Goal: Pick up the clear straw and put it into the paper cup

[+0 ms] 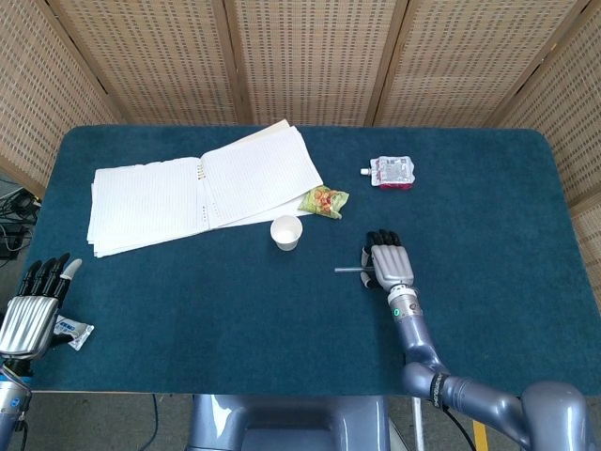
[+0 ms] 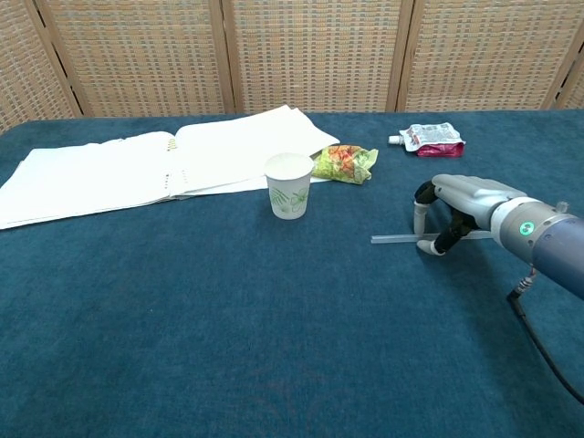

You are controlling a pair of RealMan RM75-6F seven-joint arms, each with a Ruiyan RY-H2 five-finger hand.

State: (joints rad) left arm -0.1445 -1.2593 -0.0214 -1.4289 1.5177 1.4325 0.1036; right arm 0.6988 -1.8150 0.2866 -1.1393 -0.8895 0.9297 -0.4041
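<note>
Resting at the near left edge, the left hand lies slack, fingers apart, holding nothing, beside a small wrapped packet. Right of centre, the right hand arches over the clear straw, which lies flat on the blue table; fingertips touch down around it, though a firm pinch isn't evident. Best to pinch it near the end, lift level, then tip it upright over the paper cup, further left.
</note>
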